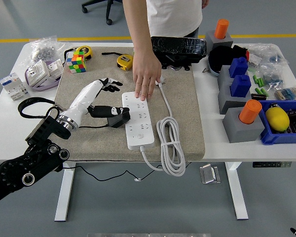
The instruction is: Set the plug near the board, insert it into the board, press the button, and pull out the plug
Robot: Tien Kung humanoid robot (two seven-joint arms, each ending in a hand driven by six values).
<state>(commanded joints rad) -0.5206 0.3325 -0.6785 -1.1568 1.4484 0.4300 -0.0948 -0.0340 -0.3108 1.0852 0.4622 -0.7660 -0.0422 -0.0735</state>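
— Where's the plug (116, 116)?

— On the mat (180, 98), black, right against the strip's (138, 119) left edge, about midway along it. The left hand (95, 98) is beside it, fingers spread, gripping nothing — thumb reaching toward the plug.

— Any room around there?

— Bare mat to the left and behind the hand. The person's hand (147, 74) presses the strip's far end. The cable (171, 143) coils off the near edge.
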